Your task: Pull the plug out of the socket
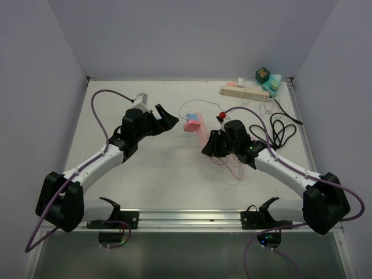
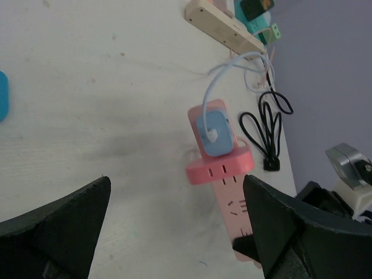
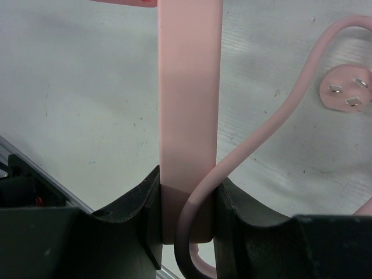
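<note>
A pink power strip [image 1: 200,132] is held up above mid-table, and the socket is on it. At its far end sits a pink adapter block [image 2: 220,168] carrying a blue plug [image 2: 212,132] with a white cable [image 2: 224,70]. I cannot tell whether the block is seated in the strip. My left gripper [image 2: 177,197] is open, just short of the block to its left, holding nothing; in the top view the left gripper [image 1: 167,119] faces the plug [image 1: 190,123]. My right gripper [image 3: 187,197] is shut on the strip's near end [image 3: 189,104], the strip's pink cord [image 3: 256,139] pinched alongside.
A beige power strip [image 1: 244,92] and teal and green blocks [image 1: 267,78] stand at the back right. A coiled black cable [image 1: 279,131] lies right of my right arm. The pink cord's three-pin plug [image 3: 346,87] rests on the table near the strip.
</note>
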`<state>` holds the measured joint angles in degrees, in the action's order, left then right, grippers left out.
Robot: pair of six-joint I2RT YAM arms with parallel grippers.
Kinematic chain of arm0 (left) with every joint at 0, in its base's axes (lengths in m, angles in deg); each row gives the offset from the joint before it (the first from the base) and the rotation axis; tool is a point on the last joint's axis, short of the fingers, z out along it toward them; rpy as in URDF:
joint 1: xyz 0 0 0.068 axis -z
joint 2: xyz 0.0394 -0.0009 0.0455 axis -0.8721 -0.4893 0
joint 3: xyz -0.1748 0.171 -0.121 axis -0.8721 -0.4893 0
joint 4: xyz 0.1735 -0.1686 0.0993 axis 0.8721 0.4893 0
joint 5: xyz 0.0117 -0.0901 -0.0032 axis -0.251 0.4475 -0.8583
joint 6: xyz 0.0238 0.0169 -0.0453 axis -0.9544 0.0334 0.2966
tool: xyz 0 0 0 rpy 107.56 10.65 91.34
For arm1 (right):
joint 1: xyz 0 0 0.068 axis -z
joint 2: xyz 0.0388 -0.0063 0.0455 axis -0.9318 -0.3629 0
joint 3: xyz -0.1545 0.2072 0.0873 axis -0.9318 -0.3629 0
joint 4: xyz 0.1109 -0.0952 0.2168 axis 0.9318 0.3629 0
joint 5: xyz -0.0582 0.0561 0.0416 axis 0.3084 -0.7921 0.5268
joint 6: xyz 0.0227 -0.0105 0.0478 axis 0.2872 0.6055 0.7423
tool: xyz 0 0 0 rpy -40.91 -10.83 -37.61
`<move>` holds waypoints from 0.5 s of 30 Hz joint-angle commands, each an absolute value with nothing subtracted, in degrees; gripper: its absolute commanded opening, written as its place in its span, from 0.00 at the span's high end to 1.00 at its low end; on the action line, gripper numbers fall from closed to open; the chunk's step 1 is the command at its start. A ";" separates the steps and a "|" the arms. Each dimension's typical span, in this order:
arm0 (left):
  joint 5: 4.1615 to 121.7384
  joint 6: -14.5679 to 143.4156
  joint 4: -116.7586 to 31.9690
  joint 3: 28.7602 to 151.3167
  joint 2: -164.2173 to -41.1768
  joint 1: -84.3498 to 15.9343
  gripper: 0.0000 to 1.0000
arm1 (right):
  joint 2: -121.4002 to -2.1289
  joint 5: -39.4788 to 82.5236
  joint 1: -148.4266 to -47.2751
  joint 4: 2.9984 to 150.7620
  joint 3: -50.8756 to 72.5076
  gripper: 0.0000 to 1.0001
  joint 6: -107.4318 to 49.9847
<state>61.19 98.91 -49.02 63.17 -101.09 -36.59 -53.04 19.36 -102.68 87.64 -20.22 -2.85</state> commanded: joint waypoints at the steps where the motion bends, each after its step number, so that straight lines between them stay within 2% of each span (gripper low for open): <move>1: 68.30 105.74 -51.80 61.81 -99.45 -33.73 0.00 | -52.14 16.51 -103.00 79.89 -19.82 1.00 -2.23; 15: 65.33 111.46 -52.33 66.30 -105.78 -29.42 0.01 | -53.37 16.33 -105.72 77.69 -20.08 1.00 -1.96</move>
<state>66.66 109.20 -50.60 63.56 -105.11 -29.77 -53.92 18.57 -105.13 85.10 -20.44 -2.28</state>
